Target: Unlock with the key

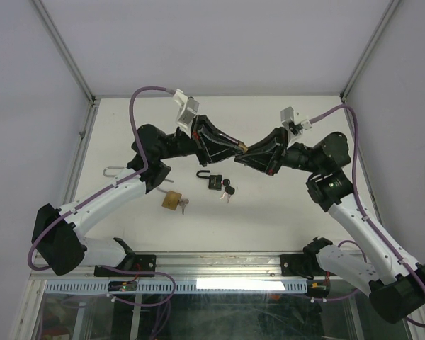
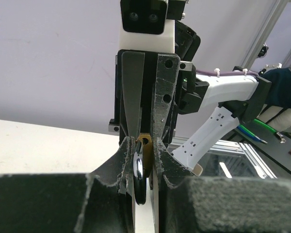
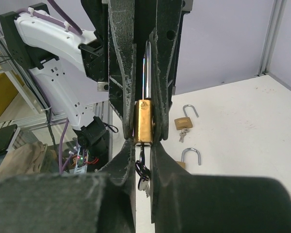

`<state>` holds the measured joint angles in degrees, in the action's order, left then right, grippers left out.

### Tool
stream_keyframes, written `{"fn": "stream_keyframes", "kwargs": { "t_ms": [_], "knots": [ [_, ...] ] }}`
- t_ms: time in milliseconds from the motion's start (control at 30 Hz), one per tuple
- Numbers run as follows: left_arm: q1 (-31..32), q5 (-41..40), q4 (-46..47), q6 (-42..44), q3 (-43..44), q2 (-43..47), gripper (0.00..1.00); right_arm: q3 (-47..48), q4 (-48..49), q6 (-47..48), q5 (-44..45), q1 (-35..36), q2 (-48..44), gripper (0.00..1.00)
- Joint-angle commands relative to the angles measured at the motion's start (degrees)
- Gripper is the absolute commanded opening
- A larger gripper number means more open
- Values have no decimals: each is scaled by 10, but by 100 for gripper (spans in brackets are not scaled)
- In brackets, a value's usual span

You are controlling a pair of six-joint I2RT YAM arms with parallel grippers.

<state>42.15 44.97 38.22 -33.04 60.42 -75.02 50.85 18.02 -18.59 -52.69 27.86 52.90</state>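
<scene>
The white table [image 1: 283,219] is a flat, matt top edged with metal rails [image 1: 81,152] along its left and right sides. Near its middle lies a black padlock [image 1: 213,181], its shackle reaching out to the left, with a bunch of black-headed keys [image 1: 227,190] just beside it on the right. A little nearer and to the left rests a brass padlock [image 1: 171,200], a small key bunch [image 1: 183,205] touching its right side. Well apart, close to the left rail, a silver shackle [image 1: 112,170] lies flat (whatever body it belongs to is hidden).
</scene>
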Motion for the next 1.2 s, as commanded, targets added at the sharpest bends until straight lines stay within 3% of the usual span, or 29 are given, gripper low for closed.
{"fn": "stream_keyframes", "kwargs": {
  "t_ms": [0,67,200,300,500,700,800,900,1100,1167],
  "knots": [
    [20,-19,8,17,1,4,0,3,84,-25,47,1,-12,15],
    [23,-23,9,20,0,5,0,3,92,-34,48,2,-10,28],
    [33,-35,22,16,-1,4,0,-2,122,-48,50,2,-4,32],
    [39,-39,36,0,-2,-2,0,-10,152,-57,52,2,-2,25],
    [39,-39,10,2,-6,-8,0,-19,190,-59,56,2,-15,1],
    [39,-45,2,10,-4,-8,2,-33,245,-78,62,1,-24,0],
    [37,-44,-6,23,1,-5,11,-30,244,-85,59,2,-18,0],
    [33,-33,-4,29,3,-4,12,-31,243,-89,61,1,-16,0],
    [31,-28,9,41,2,1,29,-45,236,-87,74,0,-20,0],
    [30,-26,11,43,5,0,30,-46,232,-85,77,1,-21,0]
  ]
}}
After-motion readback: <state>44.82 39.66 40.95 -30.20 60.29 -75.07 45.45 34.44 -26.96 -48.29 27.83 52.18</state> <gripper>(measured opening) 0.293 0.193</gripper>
